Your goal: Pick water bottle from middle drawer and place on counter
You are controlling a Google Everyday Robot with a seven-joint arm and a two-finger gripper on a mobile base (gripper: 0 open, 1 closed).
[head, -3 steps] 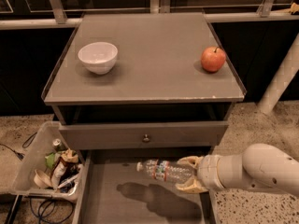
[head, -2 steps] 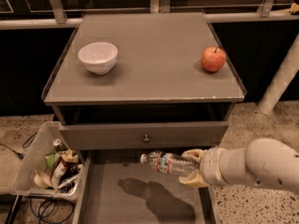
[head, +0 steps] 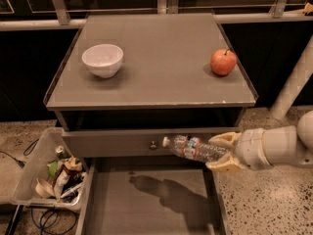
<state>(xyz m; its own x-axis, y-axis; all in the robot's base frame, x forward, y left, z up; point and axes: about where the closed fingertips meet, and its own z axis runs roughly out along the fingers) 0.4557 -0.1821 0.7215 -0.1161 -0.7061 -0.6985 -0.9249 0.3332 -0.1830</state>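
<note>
My gripper (head: 224, 151) is shut on the water bottle (head: 194, 148), a clear crinkled bottle with a white cap and a red-and-blue label. It holds the bottle lying sideways, cap to the left, in the air above the open middle drawer (head: 151, 204) and in front of the drawer front with the round knob (head: 153, 144). The bottle's shadow lies on the drawer's flat grey floor. The counter (head: 156, 65) is above and behind, level with nothing of the bottle. My white arm comes in from the right edge.
A white bowl (head: 102, 59) stands on the counter's left side and a red apple (head: 223, 61) on its right. A clear bin of rubbish (head: 51, 175) sits on the floor left of the drawer. A white post (head: 293, 82) leans at the right.
My gripper has lifted the bottle up and a little to the right, from low over the drawer floor to the height of the knobbed drawer front.
</note>
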